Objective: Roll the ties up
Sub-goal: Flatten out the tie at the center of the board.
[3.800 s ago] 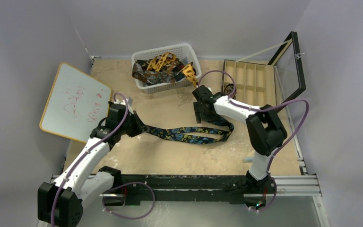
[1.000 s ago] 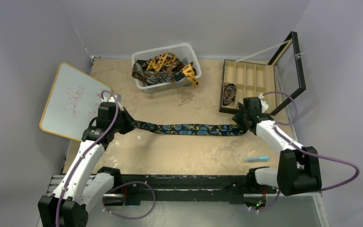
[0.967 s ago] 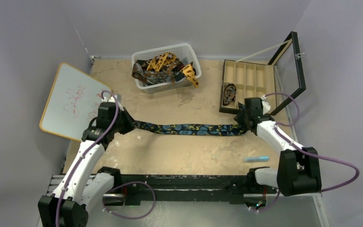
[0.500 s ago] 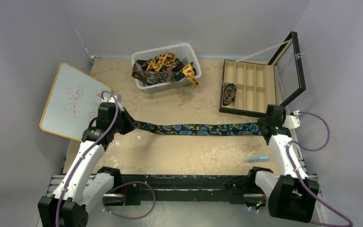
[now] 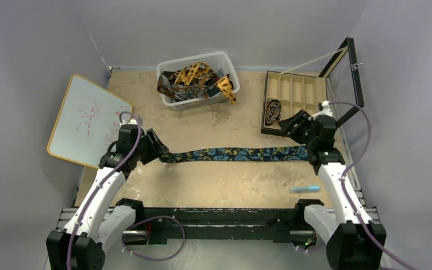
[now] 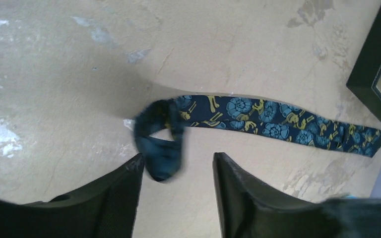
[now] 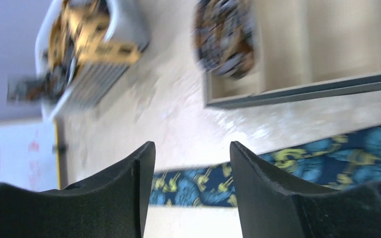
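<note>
Navy tie (image 5: 236, 153) with blue-gold print lies flat on the desk (image 5: 202, 185), stretched left to right across the middle.

- Left pincer (image 6: 177, 157): released, fingers spread partway, gripping nothing. The tie's left end is curled into a small loop showing plain blue backing. The loop sits in the gap just beyond the fingertips. It's blurred, so I can't tell whether it touches a finger.
- Right pincer (image 7: 192, 146): released, fingers spread partway, nothing between them. It hangs over the near edge of the box (image 5: 298, 90), clear of the tie. The tie's right end lies on the desk just near of it.
- The box is at far right, with rows of compartments and its glass lid (image 5: 346, 79) standing up. One rolled tie (image 5: 273, 111) with a dark pattern sits in the near-left compartment.
- White mesh basket (image 5: 225, 56) is at far centre. It holds an orange-yellow tie (image 5: 194, 73) and a dark brown tie (image 5: 169, 84) in a tangle. An orange end hangs over its right rim.
- Whiteboard (image 5: 87, 121) is at left, tilted, with red handwriting that isn't legible. No brands or labels can be read anywhere.
- Light-blue stick (image 5: 305, 189) lies on the desk near right, well apart from the tie.
</note>
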You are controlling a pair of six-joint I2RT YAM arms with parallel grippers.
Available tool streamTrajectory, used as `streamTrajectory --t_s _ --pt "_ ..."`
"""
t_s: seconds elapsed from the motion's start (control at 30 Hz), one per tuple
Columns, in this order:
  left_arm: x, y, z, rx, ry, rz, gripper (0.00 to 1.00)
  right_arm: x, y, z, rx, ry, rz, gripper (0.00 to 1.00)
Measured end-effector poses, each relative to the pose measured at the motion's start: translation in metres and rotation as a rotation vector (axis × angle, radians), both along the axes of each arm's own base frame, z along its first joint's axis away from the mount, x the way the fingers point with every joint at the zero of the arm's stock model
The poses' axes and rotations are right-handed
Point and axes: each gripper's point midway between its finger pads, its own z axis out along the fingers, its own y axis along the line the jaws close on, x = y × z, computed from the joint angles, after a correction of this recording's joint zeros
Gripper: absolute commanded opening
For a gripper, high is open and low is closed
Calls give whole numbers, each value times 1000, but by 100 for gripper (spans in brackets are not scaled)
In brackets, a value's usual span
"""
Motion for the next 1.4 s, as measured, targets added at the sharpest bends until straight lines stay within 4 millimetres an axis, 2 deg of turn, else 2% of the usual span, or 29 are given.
streamTrajectory --t_s 0.1,0.17,0.23,0.33,0.4,0.57,0.63,0.77,0.9,1.2,1.3,1.4 --pt "-3 8 -5 19 29 55 75 -6 45 -6 -35 12 165 64" --pt "-6 12 -7 26 46 88 79 -10 56 -24 -49 91 180 60" --pt "-8 15 -7 28 52 112 80 -13 46 -46 -56 188 105 59" --pt "-12 18 -2 30 38 128 81 -23 20 -82 -81 354 -68 58" --pt "-12 18 3 28 20 129 81 -29 2 -96 -97 421 -165 55" --pt "-9 14 11 12 -16 101 81 -31 -66 -95 -83 424 -425 51" --pt "-8 11 12 4 -20 85 81 -30 -79 -93 -81 407 -471 51" --pt "-7 7 12 -4 -23 59 81 -24 -80 -101 -80 420 -468 44" --pt "-5 5 14 -13 -29 49 81 -30 -74 -126 -71 497 -444 42" --pt "-5 4 14 -13 -30 49 81 -27 -73 -132 -70 501 -431 33" --pt "-5 5 14 -13 -30 49 81 -29 -71 -145 -73 546 -419 31" --pt "-5 5 14 -12 -30 49 81 -31 -71 -151 -76 565 -414 31"
